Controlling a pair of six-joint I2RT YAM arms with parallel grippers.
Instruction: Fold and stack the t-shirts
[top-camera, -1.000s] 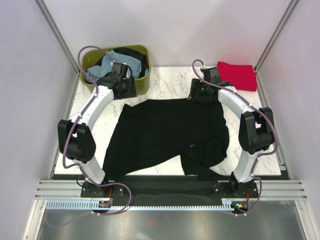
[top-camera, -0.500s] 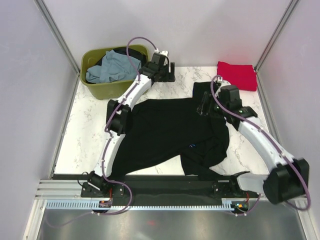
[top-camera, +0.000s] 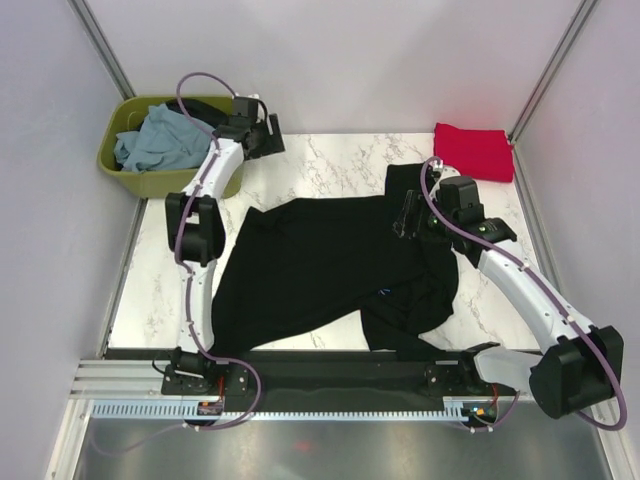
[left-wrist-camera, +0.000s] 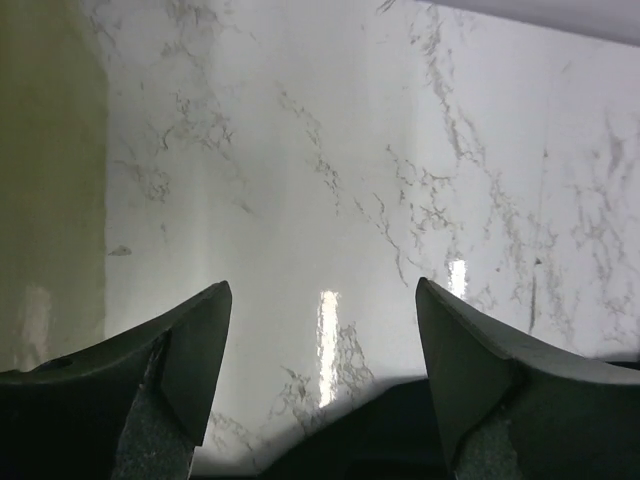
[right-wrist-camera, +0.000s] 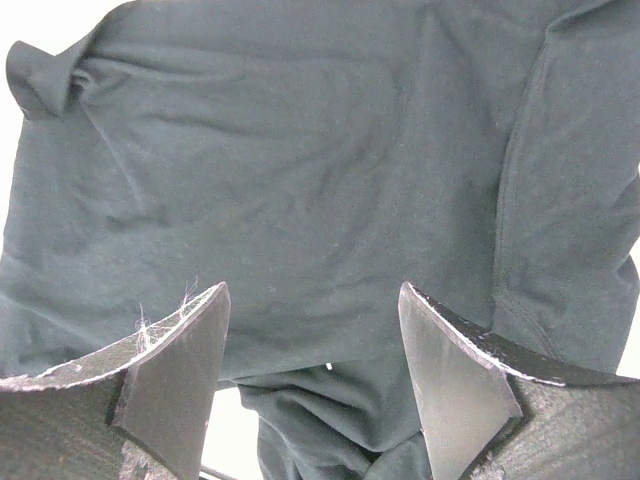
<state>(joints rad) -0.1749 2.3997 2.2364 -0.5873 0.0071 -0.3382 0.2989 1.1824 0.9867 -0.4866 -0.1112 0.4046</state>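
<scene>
1. Change since a second ago: the olive tub (top-camera: 150, 183) sits further left at the far left corner. My left arm, then bent back over it, now reaches out long, and my right arm has come forward over the black cloth.
2. Pale blue-grey t-shirt (top-camera: 155, 140): bundled inside the tub, unfolded.
3. Left gripper (top-camera: 268, 135): just beside the tub's right end. The wrist view shows its fingers spread wide with nothing between them (left-wrist-camera: 322, 300). Only bare marble table (left-wrist-camera: 320, 150) lies beneath, with the tub's olive wall at the left edge of that view.
4. Black t-shirt (top-camera: 330, 265): spread loosely over the middle of the table, wrinkled, with its lower right part bunched. The small blue print (top-camera: 384, 292) faces up.
5. Right gripper (top-camera: 405, 215): over the black shirt's upper right part, fingers spread and gripping nothing (right-wrist-camera: 312, 295) (cloth fills the wrist view; contact with it cannot be told).
6. Red t-shirt (top-camera: 475, 150): folded flat at the far right corner, close to the black one.
</scene>
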